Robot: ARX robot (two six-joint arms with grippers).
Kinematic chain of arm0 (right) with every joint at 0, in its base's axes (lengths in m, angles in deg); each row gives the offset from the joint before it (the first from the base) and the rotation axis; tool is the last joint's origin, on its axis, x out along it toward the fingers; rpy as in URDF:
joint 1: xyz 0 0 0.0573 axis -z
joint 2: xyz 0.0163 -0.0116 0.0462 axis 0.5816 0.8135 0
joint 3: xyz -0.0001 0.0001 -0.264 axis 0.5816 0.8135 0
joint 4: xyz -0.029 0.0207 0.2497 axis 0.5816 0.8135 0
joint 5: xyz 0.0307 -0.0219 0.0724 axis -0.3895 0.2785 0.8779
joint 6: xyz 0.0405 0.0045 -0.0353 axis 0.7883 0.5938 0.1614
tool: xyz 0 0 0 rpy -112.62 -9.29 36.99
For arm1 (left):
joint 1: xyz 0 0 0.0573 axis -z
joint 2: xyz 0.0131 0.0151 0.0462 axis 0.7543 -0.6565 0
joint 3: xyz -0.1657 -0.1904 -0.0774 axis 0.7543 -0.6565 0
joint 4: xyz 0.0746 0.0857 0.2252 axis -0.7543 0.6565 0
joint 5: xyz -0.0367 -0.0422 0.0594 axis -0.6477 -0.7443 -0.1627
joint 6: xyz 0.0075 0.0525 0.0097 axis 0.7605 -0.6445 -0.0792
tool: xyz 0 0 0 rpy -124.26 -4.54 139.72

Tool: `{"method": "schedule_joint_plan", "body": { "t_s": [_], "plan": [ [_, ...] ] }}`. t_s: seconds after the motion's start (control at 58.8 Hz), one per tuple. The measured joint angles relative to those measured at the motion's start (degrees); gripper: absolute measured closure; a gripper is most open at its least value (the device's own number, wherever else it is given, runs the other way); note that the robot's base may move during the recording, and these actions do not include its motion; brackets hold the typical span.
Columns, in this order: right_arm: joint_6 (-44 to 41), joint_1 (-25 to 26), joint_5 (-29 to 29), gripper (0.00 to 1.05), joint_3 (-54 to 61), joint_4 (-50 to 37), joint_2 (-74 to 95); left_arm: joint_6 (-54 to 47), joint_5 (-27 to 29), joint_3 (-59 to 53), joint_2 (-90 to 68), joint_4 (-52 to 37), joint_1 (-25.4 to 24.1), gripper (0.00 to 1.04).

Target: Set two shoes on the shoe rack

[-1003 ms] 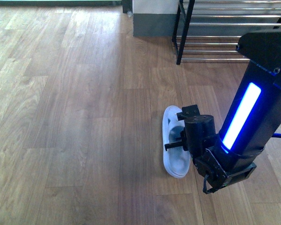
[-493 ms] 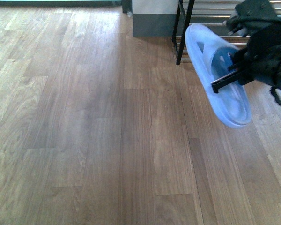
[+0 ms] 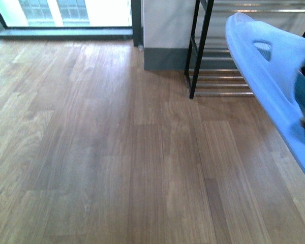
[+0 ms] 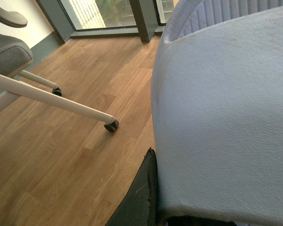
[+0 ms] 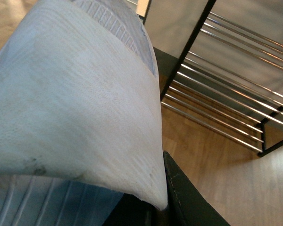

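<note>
The pale blue rubber slide (image 3: 267,76) had a ribbed texture; the black metal-framed shoe rack (image 3: 201,51) bore shiny chrome bars (image 3: 221,93); the plank floor (image 3: 91,152) was warm brown wood-grain.

Indoor room, home- or office-like; which of the two cannot be told.
- Wood-plank laminate floor (image 3: 91,152) fills the front view.
- Floor-level window (image 3: 66,10) with dark frame, upper left; daylight beyond.
- Grey skirting (image 3: 165,58) under a pale wall, top centre.
- Shoe rack (image 3: 213,66), black frame and chrome bars, upper right.
- Wheeled chair base (image 4: 61,101), white leg and caster, in the left wrist view.
</note>
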Motion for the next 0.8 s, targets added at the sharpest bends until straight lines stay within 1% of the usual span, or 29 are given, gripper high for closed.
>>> {"method": "schedule_joint_plan", "body": {
  "t_s": [0.051,0.153,0.799],
  "plan": [
    [1.4,-1.6,-0.1,1.03,0.8,4.2,-7.3,0.0,0.0,0.0,0.0,0.0,0.0,1.03],
    [2.8,-2.0,-0.8,1.03,0.6,5.0,-12.5,0.0,0.0,0.0,0.0,0.0,0.0,1.03],
    [3.3,-2.3,-0.7,1.03,0.9,5.3,-12.7,0.0,0.1,0.0,0.0,0.0,-0.1,1.03]
  ]
}}
